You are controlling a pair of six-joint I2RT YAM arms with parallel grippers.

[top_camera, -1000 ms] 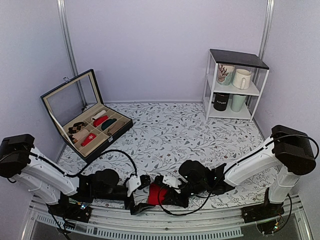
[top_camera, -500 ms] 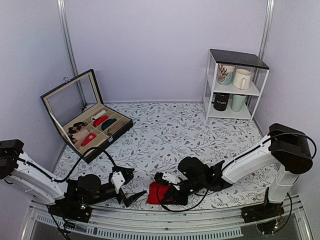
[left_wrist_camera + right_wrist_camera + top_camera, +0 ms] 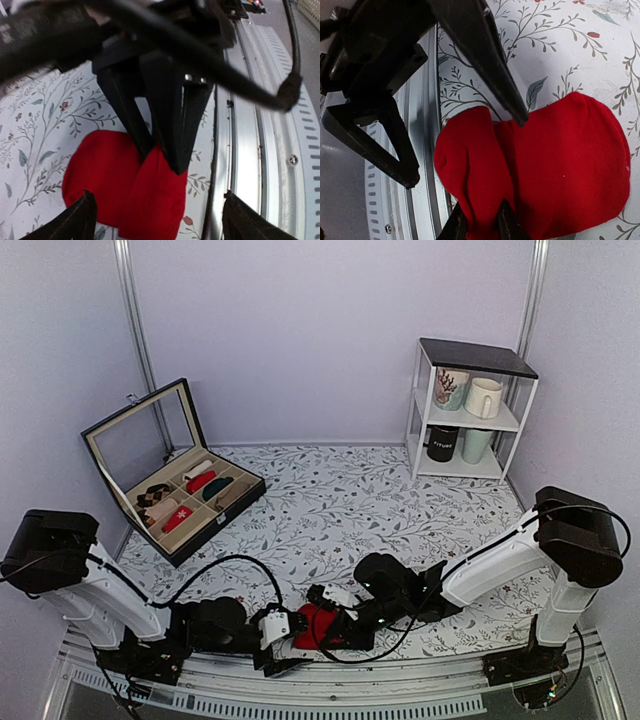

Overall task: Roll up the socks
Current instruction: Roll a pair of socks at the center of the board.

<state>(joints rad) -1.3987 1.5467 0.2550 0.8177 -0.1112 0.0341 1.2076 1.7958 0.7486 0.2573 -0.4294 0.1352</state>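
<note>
Plain pale lavender walls (image 3: 320, 330) close in the back and sides, with slim silver metal uprights (image 3: 135, 340) near the two rear corners. The tabletop (image 3: 350, 500) is covered by a white cloth printed with grey leafy sprigs, edged at the near side by a ribbed aluminium rail (image 3: 400, 705). At the far right stands a small white wire-frame shelf unit with a black top (image 3: 475, 357); the light is soft and even.
</note>
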